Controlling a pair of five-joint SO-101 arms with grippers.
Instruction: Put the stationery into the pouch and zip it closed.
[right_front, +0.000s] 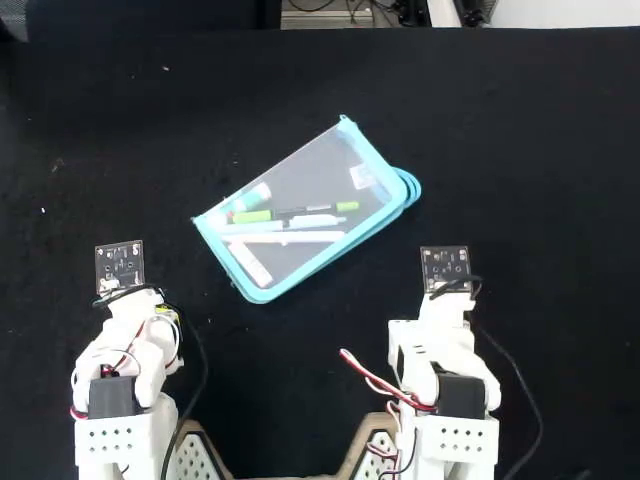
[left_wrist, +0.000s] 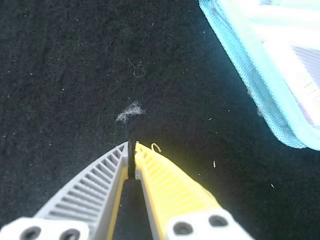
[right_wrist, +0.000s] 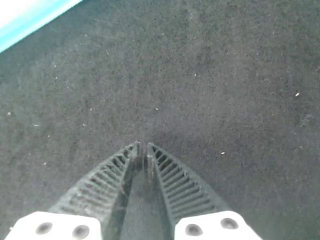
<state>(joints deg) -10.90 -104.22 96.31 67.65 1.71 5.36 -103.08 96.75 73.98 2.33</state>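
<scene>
Both wrist views cut off the pouch (right_front: 404, 190). Pens (right_front: 300, 214) show inside through its clear face. Left gripper (left_wrist: 131, 148) and right gripper (right_wrist: 143, 148) are clenched on nothing

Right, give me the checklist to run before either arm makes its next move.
1. Stationery inside the pouch: ok, a green highlighter and a white pen show through its clear face.
2. Pouch zipped shut: cannot tell.
3. Left gripper empty: ok, shut on nothing.
4. Right gripper empty: ok, shut on nothing.
5. Both grippers apart from the pouch: ok, each sits over bare black table cloth.
</scene>
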